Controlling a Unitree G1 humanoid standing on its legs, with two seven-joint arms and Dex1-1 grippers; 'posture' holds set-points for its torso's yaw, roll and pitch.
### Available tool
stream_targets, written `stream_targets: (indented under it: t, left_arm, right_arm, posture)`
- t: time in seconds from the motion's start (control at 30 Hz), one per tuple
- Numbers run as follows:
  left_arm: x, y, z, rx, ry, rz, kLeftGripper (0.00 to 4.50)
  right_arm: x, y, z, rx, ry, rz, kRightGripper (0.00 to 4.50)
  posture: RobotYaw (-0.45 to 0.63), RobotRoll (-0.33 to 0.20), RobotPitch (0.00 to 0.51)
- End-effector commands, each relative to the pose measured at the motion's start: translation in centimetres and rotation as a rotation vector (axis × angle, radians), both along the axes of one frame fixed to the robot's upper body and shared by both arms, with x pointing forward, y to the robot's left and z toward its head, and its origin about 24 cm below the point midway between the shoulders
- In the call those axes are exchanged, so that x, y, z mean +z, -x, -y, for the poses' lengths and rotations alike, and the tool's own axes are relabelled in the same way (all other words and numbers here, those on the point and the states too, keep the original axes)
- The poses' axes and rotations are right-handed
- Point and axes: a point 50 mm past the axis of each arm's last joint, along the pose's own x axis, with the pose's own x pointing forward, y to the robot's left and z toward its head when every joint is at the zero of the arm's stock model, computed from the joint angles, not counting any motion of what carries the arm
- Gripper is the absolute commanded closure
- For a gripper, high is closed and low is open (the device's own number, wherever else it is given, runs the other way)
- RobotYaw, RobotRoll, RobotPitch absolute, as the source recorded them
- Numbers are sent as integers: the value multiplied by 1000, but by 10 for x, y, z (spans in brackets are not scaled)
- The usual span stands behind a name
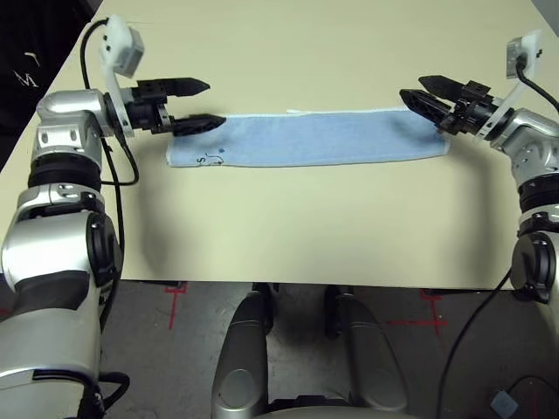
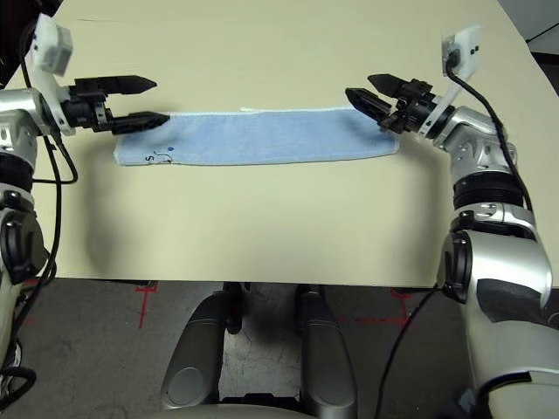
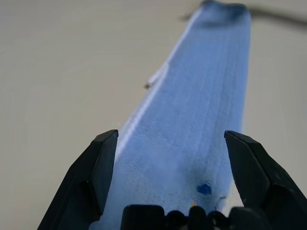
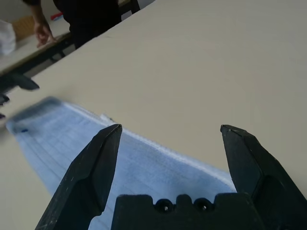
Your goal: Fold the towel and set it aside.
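Nearest the head camera in the left eye view, the beige tabletop (image 1: 288, 236) runs bare from its near edge up to the towel (image 1: 306, 138), which lies flat as a long, narrow light-blue strip, its long axis running left to right across the middle of the surface. A small dark embroidered mark (image 1: 210, 159) sits near the strip's left end. The left gripper (image 1: 199, 105) hovers at that left end with its fingers spread and holding nothing, the nearer finger over the towel's far-left corner and the other beyond the far edge. The right eye view shows the same layout: the right gripper (image 2: 365, 99) hangs at the strip's right end, also released, its tips over the far-right corner. Each arm is therefore closest to its own end, with the whole length of the strip stretching between them. From the left wrist view, the towel runs straight away between the two parted black fingers (image 3: 91, 177), with white stitched edging along one long side. From the right wrist view, the towel's end lies just ahead of that gripper's spread fingers (image 4: 91, 167), and a person stands beyond the far-left corner of the tabletop. Judging by this, the strip is already folded lengthwise, and the next fold probably brings one short end over toward the other.
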Motion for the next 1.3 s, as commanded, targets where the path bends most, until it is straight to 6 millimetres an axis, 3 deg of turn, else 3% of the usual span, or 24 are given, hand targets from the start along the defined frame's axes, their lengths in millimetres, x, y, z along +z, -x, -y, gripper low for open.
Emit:
stream_targets:
  t: [0.03,0.13,0.3,0.53,0.83,1.3]
  left_arm:
    - [-3,4,1,-68,-48,26,0]
    - [-6,6,1,-99,-72,27,0]
    - [-9,11,-2,-140,-77,71,0]
    - [-13,14,-2,-157,-88,55,0]
    - [-12,19,-3,-173,-77,40,0]
    - [-13,23,-7,-174,-73,27,0]
  right_arm:
    - [5,9,13,24,-8,-32,34]
    - [8,17,20,70,4,-73,34]
    - [9,35,44,18,-118,-312,34]
    - [-8,51,43,-101,-381,-465,34]
    - [-28,77,41,-290,-578,-435,34]
    - [-47,100,43,-357,-592,-536,34]
  posture:
    - [35,0,349]
    - [23,0,350]
    - [-8,0,342]
    - [-7,0,343]
    - [-4,0,331]
    - [9,0,332]
